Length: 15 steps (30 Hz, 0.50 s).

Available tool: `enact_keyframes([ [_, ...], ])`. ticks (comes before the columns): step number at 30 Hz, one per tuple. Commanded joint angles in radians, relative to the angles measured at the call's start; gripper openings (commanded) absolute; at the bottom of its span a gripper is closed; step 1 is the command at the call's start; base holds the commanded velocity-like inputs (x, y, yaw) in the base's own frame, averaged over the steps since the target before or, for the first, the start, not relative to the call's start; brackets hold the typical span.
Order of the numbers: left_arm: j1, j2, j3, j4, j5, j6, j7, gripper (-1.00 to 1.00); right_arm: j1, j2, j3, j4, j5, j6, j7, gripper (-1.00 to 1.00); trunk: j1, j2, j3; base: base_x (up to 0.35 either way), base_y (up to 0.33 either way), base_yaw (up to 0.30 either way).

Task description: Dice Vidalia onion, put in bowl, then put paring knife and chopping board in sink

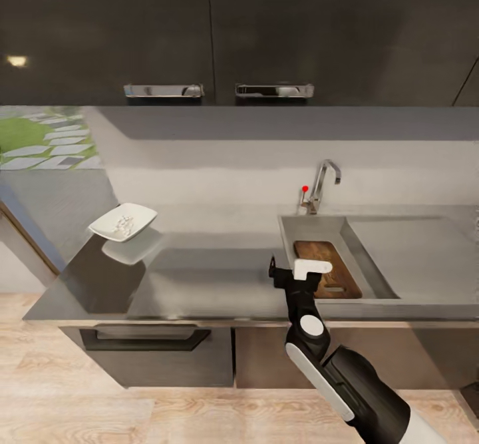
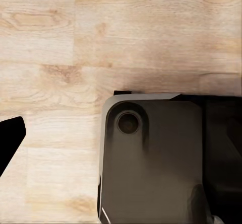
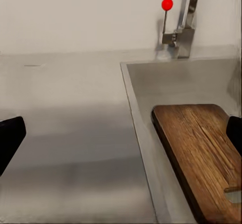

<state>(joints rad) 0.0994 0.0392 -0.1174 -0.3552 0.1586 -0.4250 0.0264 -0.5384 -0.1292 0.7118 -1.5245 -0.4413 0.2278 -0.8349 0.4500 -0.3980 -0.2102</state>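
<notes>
The chopping board [image 1: 327,268] [image 3: 201,148] lies flat inside the sink [image 1: 287,232] [image 3: 191,80], its hole end toward the front. My right gripper [image 1: 293,269] [image 3: 121,138] hovers over the sink's front left rim, open, nothing between its fingers [image 3: 10,141]. The white bowl [image 1: 123,222] sits at the far left of the countertop [image 1: 199,277] with pale diced onion pieces in it. The paring knife is out of view. My left gripper [image 2: 121,146] hangs low over the wood floor, open and empty, with one dark finger [image 2: 10,141] at the picture's edge.
A chrome faucet [image 1: 323,181] [image 3: 187,12] with a red knob [image 1: 305,189] [image 3: 167,4] stands behind the sink. The sunken drainboard [image 1: 419,251] adjoins it on the right. Dark upper cabinets [image 1: 219,31] hang overhead. My grey base [image 2: 151,158] is below the left wrist.
</notes>
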Motion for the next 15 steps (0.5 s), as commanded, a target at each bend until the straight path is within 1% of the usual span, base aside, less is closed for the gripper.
enact_keyframes([
  [1, 0.000, 0.001, -0.008, -0.001, 0.010, -0.001, 0.003, 1.00, -0.002, -0.003, 0.003, -0.002, -0.004, 0.007, -0.007, 1.00, 0.000, -0.002, -0.002, -0.337, 0.000, 0.000],
  [6, 0.000, 0.001, -0.008, -0.001, 0.010, -0.001, 0.003, 1.00, -0.002, -0.012, 0.033, -0.001, -0.005, 0.005, -0.007, 1.00, 0.000, -0.002, -0.002, -0.337, 0.000, 0.000],
  [8, 0.000, 0.001, -0.008, -0.001, 0.010, -0.001, 0.003, 1.00, -0.002, -0.023, 0.038, 0.000, -0.006, -0.016, -0.007, 1.00, 0.000, -0.002, -0.002, -0.337, 0.000, 0.000],
  [9, 0.000, 0.001, -0.008, -0.001, 0.010, -0.001, 0.003, 1.00, -0.001, -0.034, 0.045, 0.001, -0.012, -0.037, -0.007, 1.00, 0.000, -0.002, -0.002, -0.337, 0.000, 0.000],
  [10, 0.000, 0.001, -0.008, -0.001, 0.010, -0.001, 0.003, 1.00, 0.001, -0.042, 0.060, 0.003, -0.021, -0.053, -0.007, 1.00, 0.000, -0.002, -0.002, -0.337, 0.000, 0.000],
  [11, 0.000, 0.001, -0.008, -0.001, 0.010, -0.001, 0.003, 1.00, 0.003, -0.051, 0.084, 0.004, -0.036, -0.068, -0.007, 1.00, 0.000, -0.002, -0.002, -0.337, 0.000, 0.000],
  [12, 0.000, 0.001, -0.008, -0.001, 0.010, -0.001, 0.003, 1.00, 0.005, -0.068, 0.128, 0.005, -0.065, -0.090, -0.008, 1.00, 0.000, -0.002, -0.002, -0.336, 0.000, 0.000],
  [14, 0.000, 0.001, -0.008, 0.000, 0.010, -0.001, 0.003, 1.00, 0.006, -0.097, 0.189, 0.007, -0.105, -0.137, -0.009, 1.00, 0.000, -0.002, -0.002, -0.337, 0.000, 0.000],
  [15, 0.000, 0.001, -0.008, 0.000, 0.010, -0.001, 0.003, 1.00, 0.006, -0.106, 0.207, 0.008, -0.114, -0.156, -0.010, 1.00, 0.000, -0.002, -0.002, -0.337, 0.000, 0.000],
])
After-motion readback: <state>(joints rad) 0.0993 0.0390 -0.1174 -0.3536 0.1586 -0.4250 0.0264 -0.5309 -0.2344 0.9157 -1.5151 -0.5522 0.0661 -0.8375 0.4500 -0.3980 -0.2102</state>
